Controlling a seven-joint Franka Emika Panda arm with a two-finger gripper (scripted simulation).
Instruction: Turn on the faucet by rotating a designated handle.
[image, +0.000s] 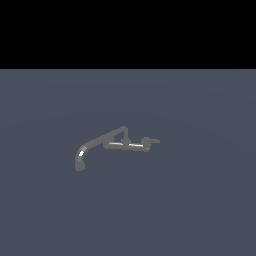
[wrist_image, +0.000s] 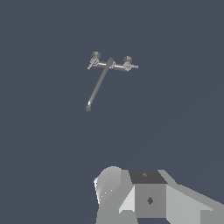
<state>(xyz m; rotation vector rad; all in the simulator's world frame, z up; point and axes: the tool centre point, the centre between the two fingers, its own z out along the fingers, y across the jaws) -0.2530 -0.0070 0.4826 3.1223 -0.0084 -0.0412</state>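
The small dark grey faucet (image: 117, 144) lies on the flat grey floor in the middle of the exterior view. Its long curved spout (image: 95, 145) reaches toward the exterior view's left. At the crossbar's end on the exterior view's right sits the handle (image: 152, 141), a short lever stub on a round hub. The wrist view looks at the faucet (wrist_image: 109, 65) from far off, with the handle (wrist_image: 131, 66) at one crossbar end and a similar hub (wrist_image: 94, 57) at the other. Grey parts of my gripper (wrist_image: 146, 197) fill the picture's edge, well apart from the faucet. The exterior view does not show my gripper.
Only the plain blue-grey floor (image: 200, 200) surrounds the faucet. A black band fills the upper part of the exterior view.
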